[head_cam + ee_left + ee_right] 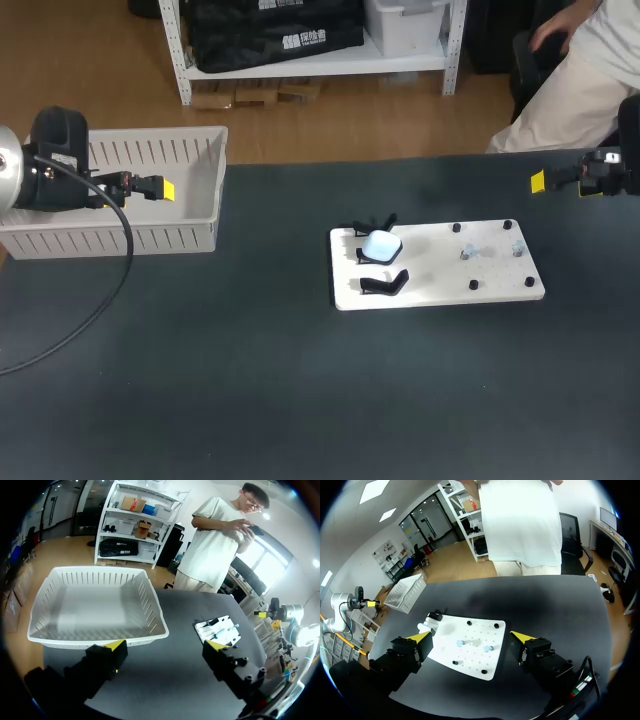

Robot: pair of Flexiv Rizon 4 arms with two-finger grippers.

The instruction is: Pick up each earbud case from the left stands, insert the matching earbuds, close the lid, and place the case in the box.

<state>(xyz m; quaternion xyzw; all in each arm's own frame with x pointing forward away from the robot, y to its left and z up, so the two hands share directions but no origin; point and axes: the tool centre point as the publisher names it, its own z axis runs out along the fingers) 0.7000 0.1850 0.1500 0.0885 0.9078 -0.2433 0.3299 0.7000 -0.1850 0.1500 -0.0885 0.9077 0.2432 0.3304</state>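
Both arms sit wide: left gripper [166, 646] released at the box [150, 238], counter's [250, 380] ten o'clock; right gripper [471, 637] released at two; white earbud case [381, 244] on its stand, board's [500, 285] nine o'clock side

earbud case [381, 243] 1 | stands [385, 284] 3 | earbuds [468, 253] 2 | black pegs [474, 286] 4 | board [440, 290] 1 | box [110, 238] 1
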